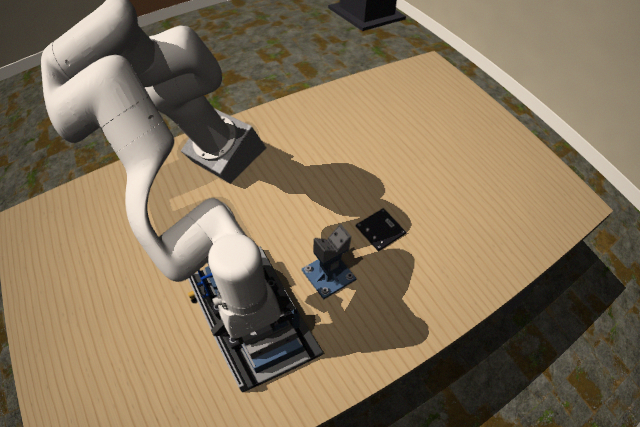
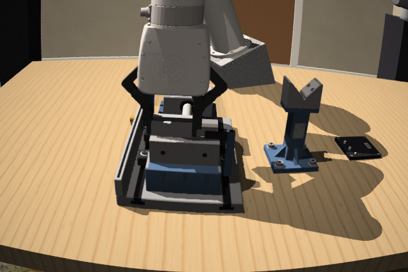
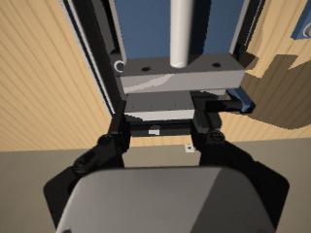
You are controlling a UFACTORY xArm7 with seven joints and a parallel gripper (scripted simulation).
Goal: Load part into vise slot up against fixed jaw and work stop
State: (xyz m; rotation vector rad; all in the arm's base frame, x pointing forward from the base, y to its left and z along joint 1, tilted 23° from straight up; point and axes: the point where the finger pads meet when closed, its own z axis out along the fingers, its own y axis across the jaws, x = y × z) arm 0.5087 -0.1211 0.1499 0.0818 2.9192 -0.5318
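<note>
So my tool is down inside the vise, clamped on the part, one finger at each end of the grey block. In the exterior view, nearest me is the jaw with the two dark holes on its blue body, then the part right behind it between the jaws, then the jaw on the pale cylinder rod. From the wrist camera the part looks level and low in the gap, but I honestly can't tell if it's touching the low bars or either jaw, my fingers block that. Off to the side on the tabletop stands the V-block on its blue foot, and beyond it the black infeed plate with nothing on it.
</note>
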